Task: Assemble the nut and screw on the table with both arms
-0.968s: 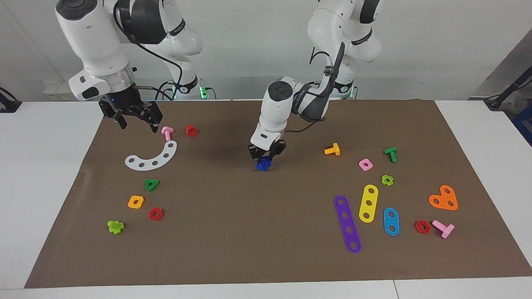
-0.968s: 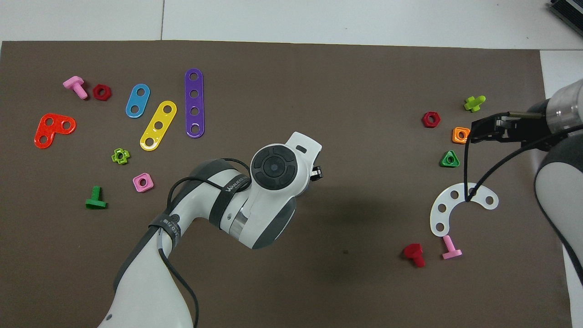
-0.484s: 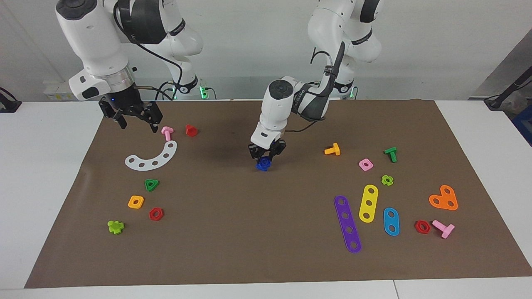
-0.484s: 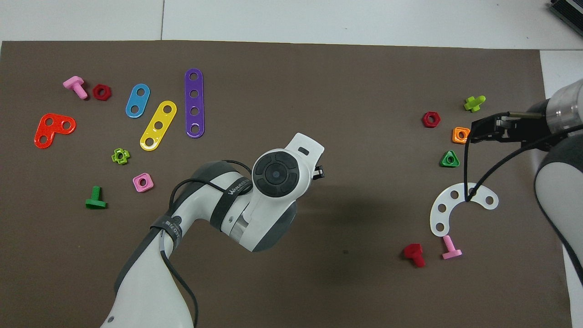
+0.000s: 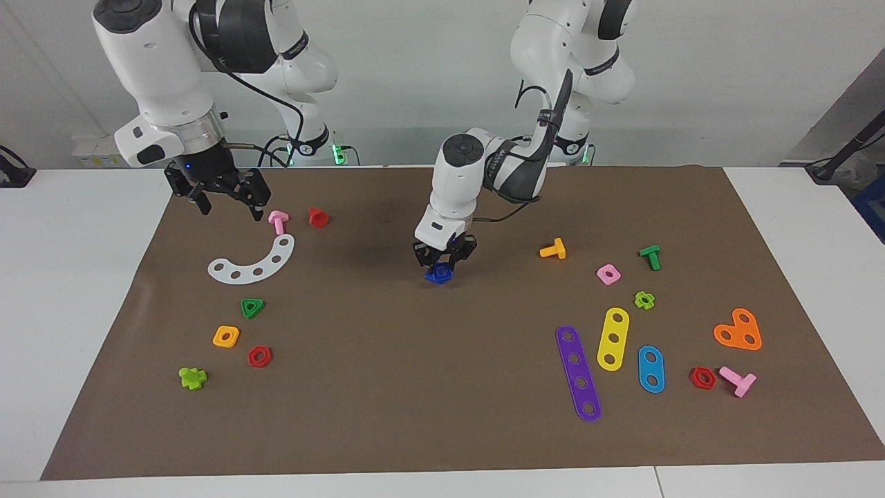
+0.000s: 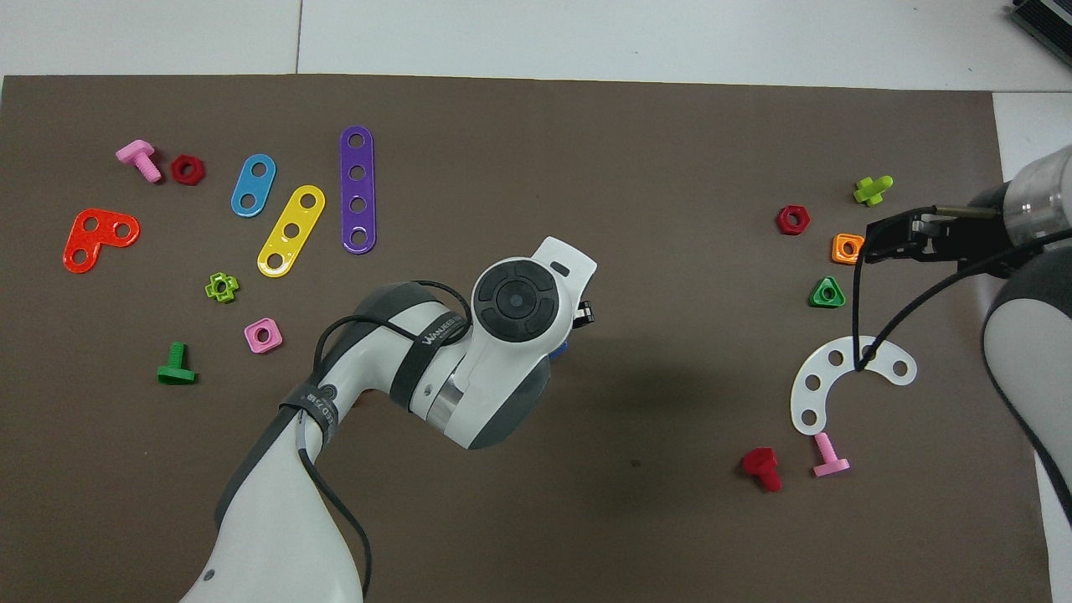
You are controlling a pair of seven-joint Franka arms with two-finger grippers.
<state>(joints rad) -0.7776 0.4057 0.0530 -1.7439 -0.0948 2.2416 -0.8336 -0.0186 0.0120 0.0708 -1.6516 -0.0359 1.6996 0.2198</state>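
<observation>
Turning slightly since a second ago, left gripper pinches blue screw onto nut; right gripper waits, fingers spread.

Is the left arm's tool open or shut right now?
Shut. The left tool has its fingertips pinched on the dark-blue piece at the mat's middle.

Brown mat over a white table, and the colours are scattered everywhere: purple strip, yellow strip, blue strip, orange heart plate. Dark-blue piece sits mid-mat under the black left gripper. White curved strip, pink bolt, red hex nut and green triangle dot the right arm's end.
</observation>
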